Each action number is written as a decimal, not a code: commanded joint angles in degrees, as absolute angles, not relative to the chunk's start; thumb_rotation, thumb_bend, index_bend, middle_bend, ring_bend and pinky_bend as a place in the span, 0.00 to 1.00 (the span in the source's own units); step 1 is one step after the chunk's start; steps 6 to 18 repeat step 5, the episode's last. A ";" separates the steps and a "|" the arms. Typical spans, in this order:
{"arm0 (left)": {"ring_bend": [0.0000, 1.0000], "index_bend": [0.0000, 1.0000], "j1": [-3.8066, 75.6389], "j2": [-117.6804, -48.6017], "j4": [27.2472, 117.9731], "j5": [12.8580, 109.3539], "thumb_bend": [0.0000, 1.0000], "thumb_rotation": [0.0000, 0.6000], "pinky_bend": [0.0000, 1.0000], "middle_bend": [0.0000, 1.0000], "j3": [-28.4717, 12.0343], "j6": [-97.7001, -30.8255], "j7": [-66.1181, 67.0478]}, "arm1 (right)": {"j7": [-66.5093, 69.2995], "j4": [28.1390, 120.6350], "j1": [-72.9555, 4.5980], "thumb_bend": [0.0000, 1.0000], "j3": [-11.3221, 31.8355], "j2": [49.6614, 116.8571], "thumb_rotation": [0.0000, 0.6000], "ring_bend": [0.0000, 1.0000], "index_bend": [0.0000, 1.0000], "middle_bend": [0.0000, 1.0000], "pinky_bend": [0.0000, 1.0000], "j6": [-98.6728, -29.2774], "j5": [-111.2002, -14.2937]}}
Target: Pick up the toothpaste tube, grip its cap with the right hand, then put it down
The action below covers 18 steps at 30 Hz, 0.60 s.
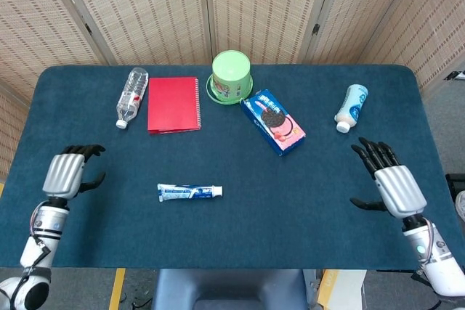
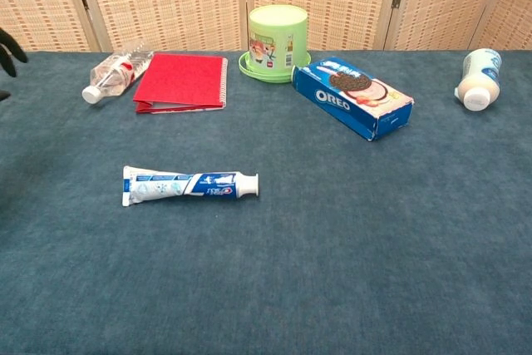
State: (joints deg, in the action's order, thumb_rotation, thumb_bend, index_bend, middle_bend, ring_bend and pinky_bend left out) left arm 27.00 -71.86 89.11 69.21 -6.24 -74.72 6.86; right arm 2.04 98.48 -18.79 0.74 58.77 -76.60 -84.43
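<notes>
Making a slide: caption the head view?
Toothpaste tube lies on the table; left hand and right hand open at the edges.

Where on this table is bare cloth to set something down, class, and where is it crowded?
Bare: the front strip below the toothpaste tube, and the stretch between the tube and the right hand. Also between the left hand and the tube. Crowded: the back row, with water bottle, red notebook, green container and Oreo box.

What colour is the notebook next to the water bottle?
Red, seen best in the head view: notebook.
</notes>
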 commanded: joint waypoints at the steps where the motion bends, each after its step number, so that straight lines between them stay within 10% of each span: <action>1: 0.37 0.36 22.52 -70.62 91.26 70.70 0.36 1.00 0.31 0.43 -4.77 -80.15 6.17 | 2.84 97.35 -15.93 0.00 -0.35 59.80 0.91 0.00 0.00 0.00 0.00 -79.09 -83.85; 18: 0.37 0.36 18.71 -70.35 93.92 72.59 0.36 1.00 0.31 0.43 -3.25 -84.81 7.91 | 1.87 96.31 -12.76 0.00 -0.96 61.22 0.91 0.00 0.00 0.00 0.00 -82.52 -84.26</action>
